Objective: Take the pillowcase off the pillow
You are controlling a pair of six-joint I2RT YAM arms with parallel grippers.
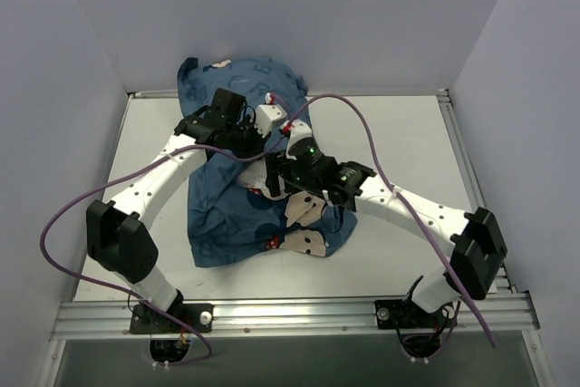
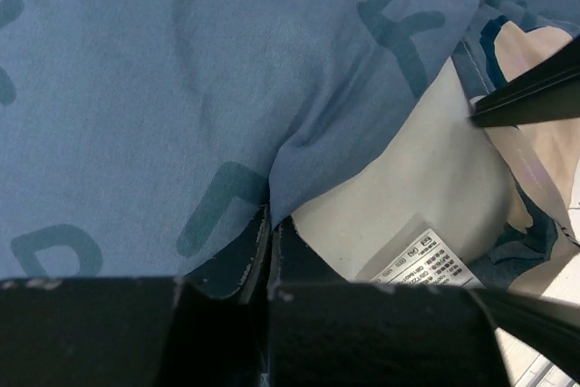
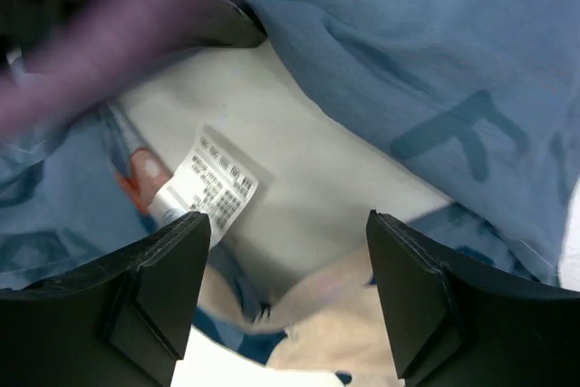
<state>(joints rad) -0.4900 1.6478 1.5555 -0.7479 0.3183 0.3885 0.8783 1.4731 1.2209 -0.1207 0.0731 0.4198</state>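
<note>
The pillowcase [image 1: 222,215] lies bunched in a heap on the counter [image 1: 408,133]. Seen from overhead it runs from the middle up toward 11 o'clock, where its far end rides against the rear wall [image 1: 272,6]. It is mostly still on the pillow [image 2: 426,178]. The white cushion shows only at the cover's opening, as a plump bare corner with a printed label [image 2: 421,260] sewn to it and the blue cloth folded back around it.

The left end effector [image 2: 272,233] is right at that opening. Its two fingers are pressed together on a fold of the blue fabric at the cover's edge. In its own camera the pinched cloth rises from between them toward 12 o'clock. The bare pillow corner sits just beside the grip, at about 3 o'clock.

The right end effector [image 3: 285,242] hangs just over the same bare patch. Its fingers stand wide apart with nothing clamped between them, and white pillow fills the gap. The fingertip at 8 o'clock overlaps the lower edge of the label, but I cannot tell whether it touches. Blue cloth drapes across that view from 12 round to 3 o'clock.

From above, the two arms meet over the heap, the left reaching in from 8 o'clock and the right from 4 o'clock. A purple cable [image 1: 362,124] loops over the right arm.
</note>
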